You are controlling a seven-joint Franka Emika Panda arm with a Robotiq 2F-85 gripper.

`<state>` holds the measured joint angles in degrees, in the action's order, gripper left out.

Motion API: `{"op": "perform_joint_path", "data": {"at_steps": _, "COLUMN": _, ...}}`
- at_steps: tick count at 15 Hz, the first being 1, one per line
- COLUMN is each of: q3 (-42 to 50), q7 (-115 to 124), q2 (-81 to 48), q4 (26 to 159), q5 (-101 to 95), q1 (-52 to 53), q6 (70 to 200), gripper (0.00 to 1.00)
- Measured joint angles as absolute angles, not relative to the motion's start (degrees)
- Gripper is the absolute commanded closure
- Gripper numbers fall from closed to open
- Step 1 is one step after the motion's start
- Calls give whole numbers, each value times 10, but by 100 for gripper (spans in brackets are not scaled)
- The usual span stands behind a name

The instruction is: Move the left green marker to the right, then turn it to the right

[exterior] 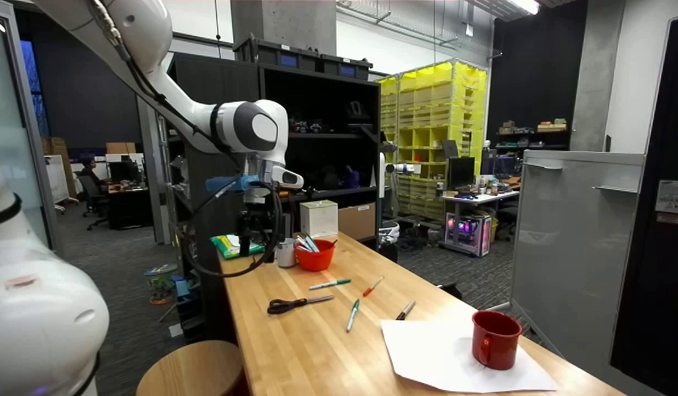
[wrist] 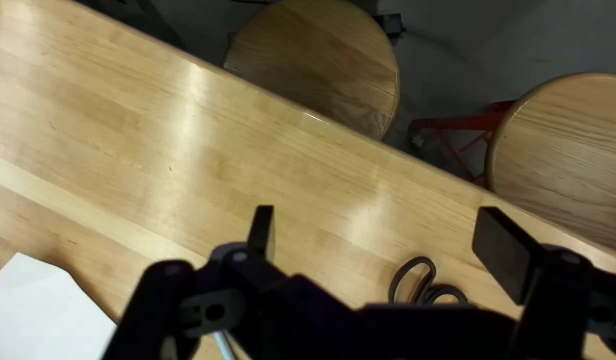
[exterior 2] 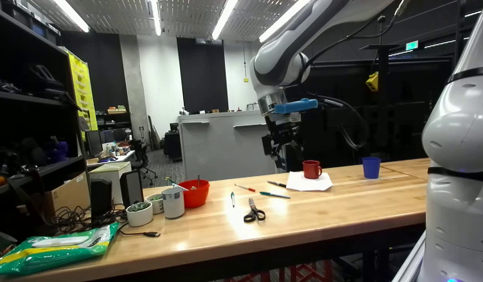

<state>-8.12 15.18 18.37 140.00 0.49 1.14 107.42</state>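
Wrist view shows the gripper (wrist: 379,245) hanging above the counter (wrist: 113,150), its jaws spread wide. In an exterior view, the left green marker (exterior 2: 232,199) lies on the counter near the scissors (exterior 2: 254,210), left of them and farther back, with the red bowl (exterior 2: 196,196) farther to their left. The other green marker (exterior 2: 275,194) and the red mug (exterior 2: 311,170) are to the scissors' right.

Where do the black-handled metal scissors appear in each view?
In an exterior view: black-handled metal scissors, below centre, slightly left.
In an exterior view: scissors, below centre, slightly right.
Wrist view: only handles show, lower right.
Shared landmark: white paper sheet, in all three.
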Motion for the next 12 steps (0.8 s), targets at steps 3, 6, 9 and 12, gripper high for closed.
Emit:
{"op": "perform_joint_path", "data": {"at_steps": 3, "q3": -79, "q7": 155, "q2": 183, "q4": 1400, "q5": 5, "q1": 11, "q6": 1079, "gripper": 0}}
{"op": "perform_joint_path", "data": {"at_steps": 6, "q3": -63, "q7": 173, "q2": 183, "q4": 1403, "q5": 39, "q1": 11, "q6": 1134, "gripper": 0}}
{"op": "perform_joint_path", "data": {"at_steps": 9, "q3": -40, "q7": 174, "q2": 182, "q4": 1410, "q5": 94, "q1": 8, "q6": 1210, "gripper": 0}}
{"op": "perform_joint_path", "data": {"at_steps": 12, "q3": -27, "q7": 178, "q2": 181, "q4": 1426, "q5": 121, "q1": 4, "q6": 1303, "gripper": 0}}
